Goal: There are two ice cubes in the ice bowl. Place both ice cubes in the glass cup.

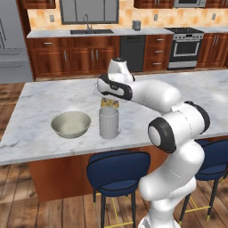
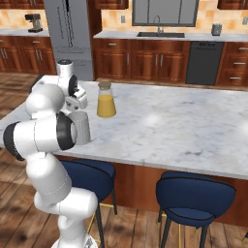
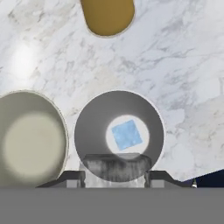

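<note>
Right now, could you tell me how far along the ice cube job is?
One cube looks done: a light blue ice cube lies at the bottom of the cup. In hand: the gripper is shut right above the cup, with a greyish blurred shape between its fingertips that may be the second cube; I cannot tell for sure. The bowl looks empty. Left: getting that second cube into the cup.

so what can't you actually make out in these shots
- Gripper: fingertips cut off by the hand view's bottom edge; a greyish cube seems clamped between them, blurred.
- Glass cup interior: hidden by its wall in the left base view; the blue ice cube shows from above.
- Ice bowl: cut by the hand view's left edge.
</note>
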